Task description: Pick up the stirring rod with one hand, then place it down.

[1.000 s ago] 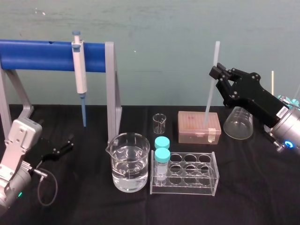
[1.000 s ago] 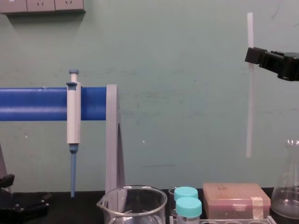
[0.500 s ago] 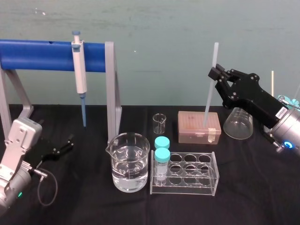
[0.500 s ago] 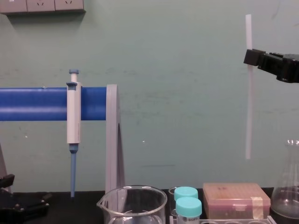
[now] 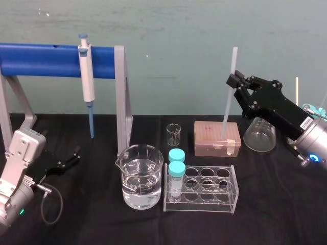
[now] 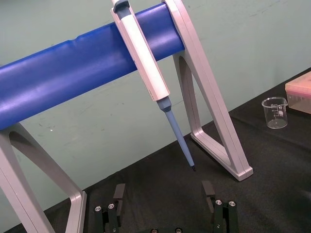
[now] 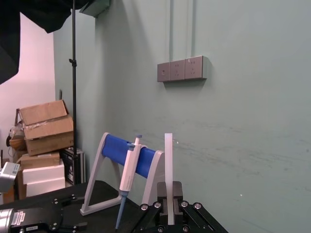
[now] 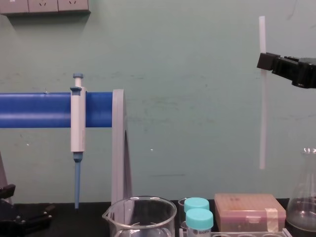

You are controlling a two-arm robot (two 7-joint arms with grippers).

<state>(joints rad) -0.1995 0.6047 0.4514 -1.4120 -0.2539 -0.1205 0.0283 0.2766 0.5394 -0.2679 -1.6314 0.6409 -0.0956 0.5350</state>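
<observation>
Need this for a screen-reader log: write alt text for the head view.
The black right gripper, jaws shut, holds a thin white translucent stirring rod nearly upright in the air over a tan box. The left gripper is parked open on the left, beside a blue-barred stand with a hanging white-and-blue pipette.

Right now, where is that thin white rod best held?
High on its shaft, pinched from the side, as the right gripper does: the stirring rod is thin, straight and upright, so a grip across it holds it steady. The left gripper sits open, parked low.
</observation>
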